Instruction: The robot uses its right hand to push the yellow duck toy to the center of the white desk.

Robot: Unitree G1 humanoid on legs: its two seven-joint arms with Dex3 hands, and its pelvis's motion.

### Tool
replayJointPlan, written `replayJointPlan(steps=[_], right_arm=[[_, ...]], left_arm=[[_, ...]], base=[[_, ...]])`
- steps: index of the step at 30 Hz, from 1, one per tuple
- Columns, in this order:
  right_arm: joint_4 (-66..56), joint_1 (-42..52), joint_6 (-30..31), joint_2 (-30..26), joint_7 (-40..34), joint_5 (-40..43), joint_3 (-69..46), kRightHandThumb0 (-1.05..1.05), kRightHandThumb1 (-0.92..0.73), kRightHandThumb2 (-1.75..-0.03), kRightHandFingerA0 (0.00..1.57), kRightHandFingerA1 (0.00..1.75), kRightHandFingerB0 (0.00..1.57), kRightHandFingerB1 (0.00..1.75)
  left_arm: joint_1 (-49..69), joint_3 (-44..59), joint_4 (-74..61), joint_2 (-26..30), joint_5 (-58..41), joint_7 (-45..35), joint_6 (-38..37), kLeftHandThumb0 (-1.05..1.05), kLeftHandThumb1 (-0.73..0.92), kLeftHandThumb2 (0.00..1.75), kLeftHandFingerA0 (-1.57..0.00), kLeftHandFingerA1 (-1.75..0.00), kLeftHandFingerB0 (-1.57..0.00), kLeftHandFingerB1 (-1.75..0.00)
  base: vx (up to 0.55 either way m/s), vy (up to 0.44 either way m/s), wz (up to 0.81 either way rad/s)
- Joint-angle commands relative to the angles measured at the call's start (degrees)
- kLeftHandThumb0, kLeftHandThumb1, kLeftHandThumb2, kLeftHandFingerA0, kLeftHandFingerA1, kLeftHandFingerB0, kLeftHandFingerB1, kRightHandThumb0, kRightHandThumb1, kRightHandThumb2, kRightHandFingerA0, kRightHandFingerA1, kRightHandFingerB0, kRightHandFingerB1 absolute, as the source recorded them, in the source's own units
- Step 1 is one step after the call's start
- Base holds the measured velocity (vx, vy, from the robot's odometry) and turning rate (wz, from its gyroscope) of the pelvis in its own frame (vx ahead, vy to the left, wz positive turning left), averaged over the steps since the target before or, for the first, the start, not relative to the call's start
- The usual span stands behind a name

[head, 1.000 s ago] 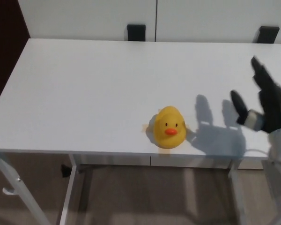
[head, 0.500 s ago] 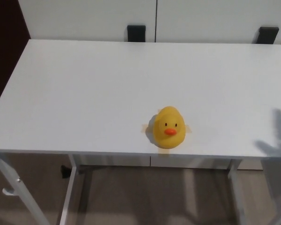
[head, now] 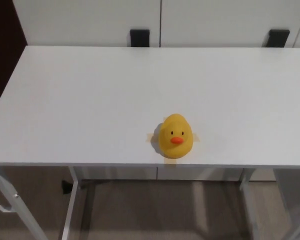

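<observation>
**Duck near front edge, no hands in frame**

I see the yellow duck toy (head: 176, 136) upright, beak facing me, on tan tape marks (head: 195, 138) close to the white desk (head: 90, 100) front edge, slightly right of middle. Bare desk surface behind and on both sides. Neither hand shows, so I can't tell their state.

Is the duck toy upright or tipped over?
Upright: the yellow duck toy sits on its base near the white desk's front edge, eyes and orange beak level, facing the camera.

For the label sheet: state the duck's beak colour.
Orange, on the yellow duck; the head view shows it clearly.
</observation>
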Motion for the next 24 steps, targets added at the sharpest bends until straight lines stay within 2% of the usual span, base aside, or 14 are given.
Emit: replayJointPlan(steps=[1, 2, 4, 5, 7, 10, 11, 12, 13, 15, 16, 21, 22, 24], right_arm=[[3.38, 1.14, -2.8, 4.02, -1.51, 2.5, 0.28, -1.05, -0.66, -1.16, 0.0, 0.29, 0.0, 0.25], [6.67, 0.11, -2.88, 7.18, -1.72, 3.0, 1.49, -0.76, -0.53, -1.02, 0.18, 0.66, 0.0, 0.4], [7.65, -0.21, -3.01, 7.9, -1.77, 3.11, 1.83, -0.76, -0.53, -1.02, 0.18, 0.66, 0.0, 0.4], [12.47, -2.19, -3.8, 8.68, -1.7, 2.55, 3.27, -0.43, -0.41, -1.03, 0.29, 0.66, 0.0, 0.54], [14.57, -2.91, -4.54, 9.33, -2.06, 2.33, 3.96, -0.37, -0.3, -1.18, 0.44, 0.69, 0.16, 0.61], [17.05, -3.68, -5.8, 9.77, -2.61, 2.37, 4.86, -0.37, -0.3, -1.18, 0.44, 0.69, 0.16, 0.61], [14.11, -1.85, -6.68, 11.78, -2.98, 2.53, 5.77, -0.24, -0.09, -1.45, 0.55, 0.67, 0.31, 0.6], [13.27, -1.32, -6.94, 12.3, -3.08, 2.62, 6.06, -0.24, -0.09, -1.45, 0.55, 0.67, 0.31, 0.6], [13.25, -0.91, -8.11, 13.07, -3.74, 2.14, 6.78, -0.22, -0.09, -1.44, 0.74, 0.63, 0.5, 0.58], [13.58, -0.79, -8.94, 13.43, -4.24, 1.82, 7.3, -0.22, -0.09, -1.44, 0.74, 0.63, 0.5, 0.58], [14.31, -0.87, -9.72, 13.6, -4.37, 1.22, 8.28, -0.24, -0.1, -1.39, 0.83, 0.6, 0.64, 0.56], [14.67, -0.19, -11.28, 13.6, -3.26, 0.67, 10.95, -0.16, 0.02, -1.47, 0.97, 0.54, 0.76, 0.53], [15.41, -0.2, -11.82, 13.27, 0.55, 1.04, 12.07, -0.24, 0.05, -1.44, 1.01, 0.51, 0.84, 0.52], [16.04, -0.26, -12.22, 12.99, 3.31, 1.38, 12.91, -0.24, 0.05, -1.44, 1.01, 0.51, 0.84, 0.52]], left_arm=[[-0.01, 0.51, -0.03, 1.06, -0.34, 0.78, -0.44, -0.15, 0.62, 0.8, -0.9, -0.94, -0.88, -1.0], [-0.46, 0.63, 0.04, 1.08, -0.3, 0.87, -0.24, -0.17, 0.63, 0.78, -0.91, -0.95, -0.89, -1.01], [-0.58, 0.66, 0.07, 1.08, -0.29, 0.9, -0.18, -0.17, 0.63, 0.78, -0.91, -0.95, -0.89, -1.01], [-0.73, 0.92, 0.15, 1.02, -0.49, 0.87, -0.1, -0.18, 0.65, 0.74, -0.88, -0.93, -0.87, -0.99], [-0.79, 0.83, 0.24, 1.04, -0.36, 0.81, -0.19, -0.19, 0.64, 0.73, -0.89, -0.92, -0.87, -1.0], [-0.86, 0.7, 0.35, 1.08, -0.13, 0.73, -0.32, -0.19, 0.64, 0.73, -0.89, -0.92, -0.87, -1.0], [-0.9, 0.62, 0.17, 0.96, -0.05, 0.7, -0.52, -0.17, 0.61, 0.81, -0.89, -0.94, -0.86, -1.0], [-0.91, 0.6, 0.11, 0.92, -0.05, 0.69, -0.58, -0.17, 0.61, 0.81, -0.89, -0.94, -0.86, -1.0], [-0.87, 0.6, 0.03, 0.93, -0.06, 0.62, -0.61, -0.18, 0.65, 0.78, -0.9, -0.95, -0.9, -1.03], [-0.84, 0.6, -0.01, 0.94, -0.06, 0.56, -0.61, -0.18, 0.65, 0.78, -0.9, -0.95, -0.9, -1.03], [-0.9, 0.67, -0.12, 1.08, -0.15, 0.46, -0.46, -0.16, 0.65, 0.8, -0.86, -0.92, -0.86, -1.0], [-0.94, 0.68, -0.27, 1.26, -0.14, 0.41, -0.51, -0.2, 0.64, 0.71, -0.89, -0.92, -0.88, -0.99], [-0.67, 0.15, -0.34, 1.46, 0.37, -0.27, -1.15, -0.18, 0.61, 0.76, -0.97, -0.94, -1.0, -1.02], [-0.47, -0.24, -0.4, 1.61, 0.74, -0.78, -1.6, -0.18, 0.61, 0.76, -0.97, -0.94, -1.0, -1.02]], base=[[0.0, 0.0, 0.0], [0.0, 0.0, 0.0], [0.0, 0.0, 0.0], [0.0, 0.0, 0.0], [0.0, 0.0, 0.0], [0.0, 0.0, 0.0], [0.0, 0.0, 0.0], [0.0, 0.0, 0.0], [0.0, 0.0, 0.0], [0.0, 0.0, 0.0], [0.0, 0.0, 0.0], [0.0, 0.0, 0.0], [0.0, 0.0, 0.0], [0.0, 0.0, 0.0]])
